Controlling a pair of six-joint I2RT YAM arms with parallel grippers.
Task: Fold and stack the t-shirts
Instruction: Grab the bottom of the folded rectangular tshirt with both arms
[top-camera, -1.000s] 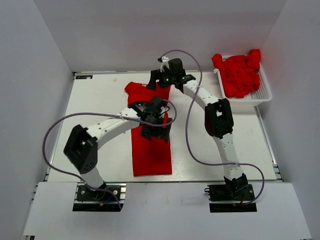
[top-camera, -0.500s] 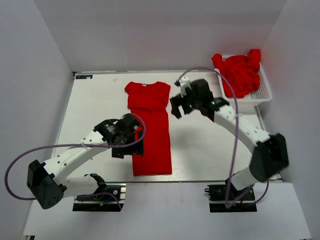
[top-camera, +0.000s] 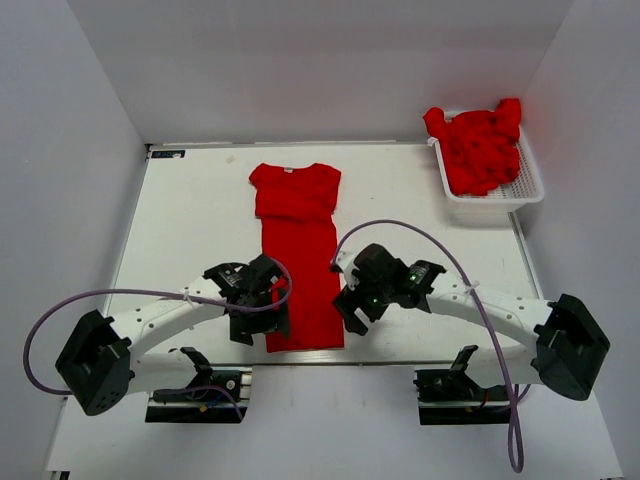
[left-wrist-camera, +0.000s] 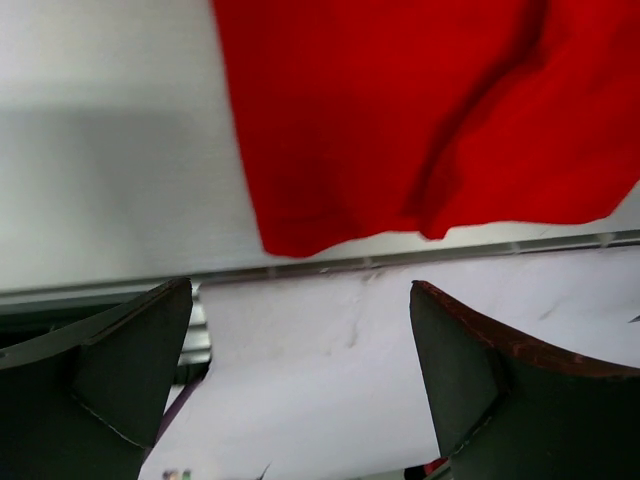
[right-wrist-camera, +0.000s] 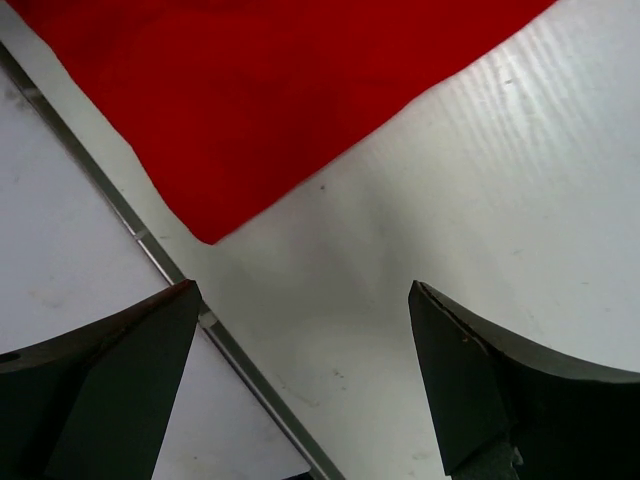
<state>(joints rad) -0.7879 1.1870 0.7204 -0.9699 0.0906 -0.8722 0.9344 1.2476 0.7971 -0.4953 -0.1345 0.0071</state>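
One red t-shirt (top-camera: 298, 255) lies flat on the white table, folded lengthwise into a narrow strip, neck at the far end, hem near the front edge. My left gripper (top-camera: 252, 330) is open and empty beside the hem's left corner, which shows in the left wrist view (left-wrist-camera: 290, 235). My right gripper (top-camera: 350, 310) is open and empty beside the hem's right corner, seen in the right wrist view (right-wrist-camera: 210, 225). More red t-shirts (top-camera: 478, 145) are heaped in the white basket (top-camera: 500, 200) at the back right.
The table's front edge with its metal strip (right-wrist-camera: 170, 280) runs just under both grippers. Grey walls close the left, back and right sides.
Both arms have swung from the shirt's middle and upper part down to its hem at the front edge. The shirt now lies uncovered and has not shifted.
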